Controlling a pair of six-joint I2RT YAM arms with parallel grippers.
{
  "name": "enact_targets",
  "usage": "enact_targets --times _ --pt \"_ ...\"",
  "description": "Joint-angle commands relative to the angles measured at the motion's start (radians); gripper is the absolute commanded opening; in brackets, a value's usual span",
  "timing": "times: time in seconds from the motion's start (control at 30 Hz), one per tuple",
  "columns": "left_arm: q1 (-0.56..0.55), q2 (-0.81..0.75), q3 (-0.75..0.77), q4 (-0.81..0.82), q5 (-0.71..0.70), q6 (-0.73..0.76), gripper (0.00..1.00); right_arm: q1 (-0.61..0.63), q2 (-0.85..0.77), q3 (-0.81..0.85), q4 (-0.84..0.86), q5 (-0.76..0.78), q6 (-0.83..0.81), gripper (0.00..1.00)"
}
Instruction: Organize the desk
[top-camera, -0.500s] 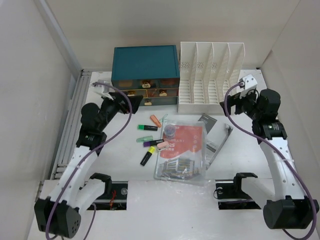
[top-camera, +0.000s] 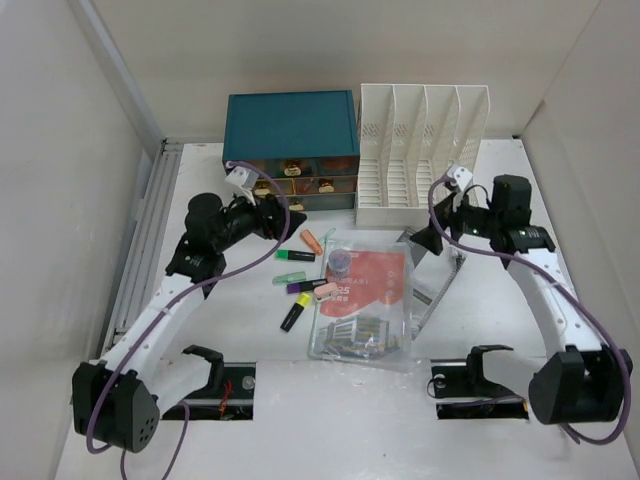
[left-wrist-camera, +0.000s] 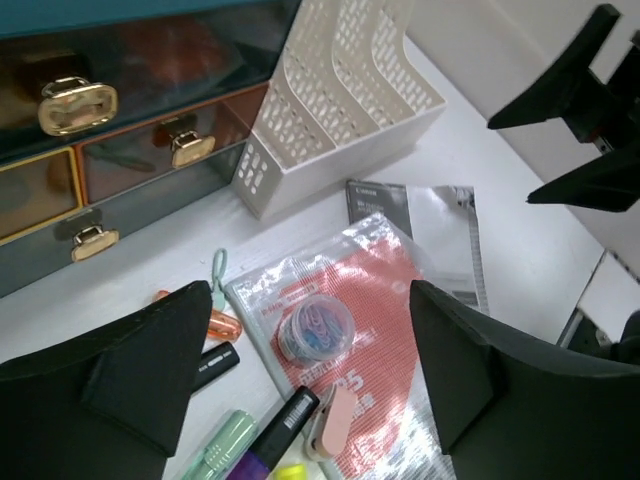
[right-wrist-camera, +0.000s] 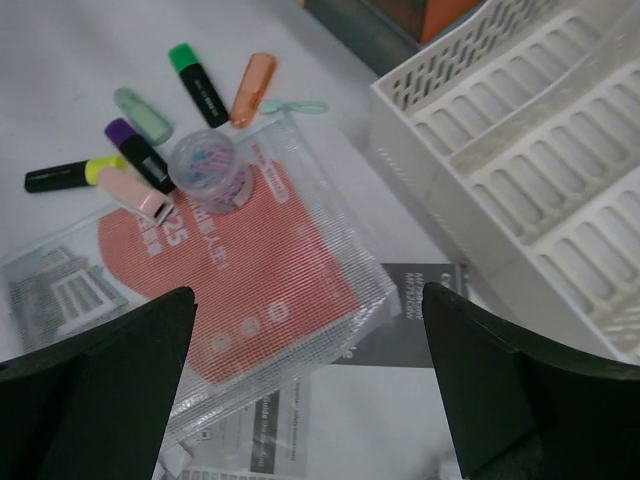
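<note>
The white desk (top-camera: 480, 320) holds a clear mesh pouch (top-camera: 365, 290) with a red insert; a small tub of paper clips (top-camera: 340, 262) sits on its top left corner. Several highlighters (top-camera: 293, 256) lie loose to the left of the pouch. Grey pamphlets (top-camera: 432, 268) lie partly under its right side. My left gripper (top-camera: 277, 217) is open and empty, hovering above the highlighters; in its wrist view (left-wrist-camera: 310, 295) the tub (left-wrist-camera: 315, 325) lies between the fingers. My right gripper (top-camera: 425, 237) is open and empty above the pamphlets (right-wrist-camera: 400, 320) and the pouch corner (right-wrist-camera: 240, 290).
A teal drawer box (top-camera: 290, 125) with gold handles stands at the back, and a white slotted file rack (top-camera: 420, 150) stands right of it. White walls close in both sides. Cable slots cut the desk's near edge by the arm bases.
Both arms have swung inward. The left gripper moved right toward the highlighters. The right gripper moved left and lower, over the pamphlets. Nothing on the desk has moved.
</note>
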Motion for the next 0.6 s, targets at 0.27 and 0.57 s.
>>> enact_targets --times 0.27,0.57 --pt "-0.227 0.129 0.116 -0.185 -0.054 0.165 0.62 0.019 0.355 -0.039 0.032 -0.114 0.182 1.00" --pt "-0.340 0.242 0.071 -0.128 -0.068 0.165 0.49 0.019 0.427 -0.070 0.123 0.060 0.309 1.00"
